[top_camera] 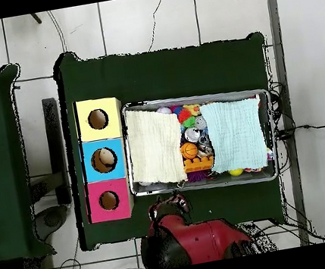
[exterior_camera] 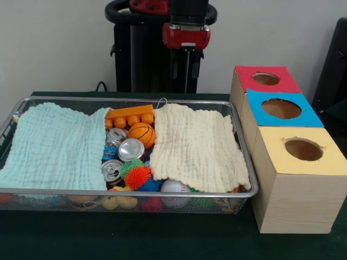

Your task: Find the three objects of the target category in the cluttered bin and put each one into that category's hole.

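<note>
Green cloth covers the desk (exterior_camera: 179,244), on which sits the large shallow silver wire-mesh bin (exterior_camera: 130,193). Inside, a pale blue muslin cloth (exterior_camera: 54,146) and a cream muslin cloth (exterior_camera: 198,146) flank a strip of clutter: cans, an orange basketball (exterior_camera: 142,134), spiky balls. No plush animals show. Beside the bin, the red-topped wooden box's round hole (exterior_camera: 265,79) lies farthest back. The red end effector (exterior_camera: 186,81) hangs behind the bin; its fingers are apart.

You had a silver mesh basket (exterior_camera: 246,157) holding a pale mint cloth (exterior_camera: 54,145), a cream cloth (exterior_camera: 198,146) and an orange, black-lined basketball (exterior_camera: 142,134). Your three wooden boxes wore red (exterior_camera: 267,79), blue (exterior_camera: 283,108) and yellow (exterior_camera: 303,149) tops.
</note>
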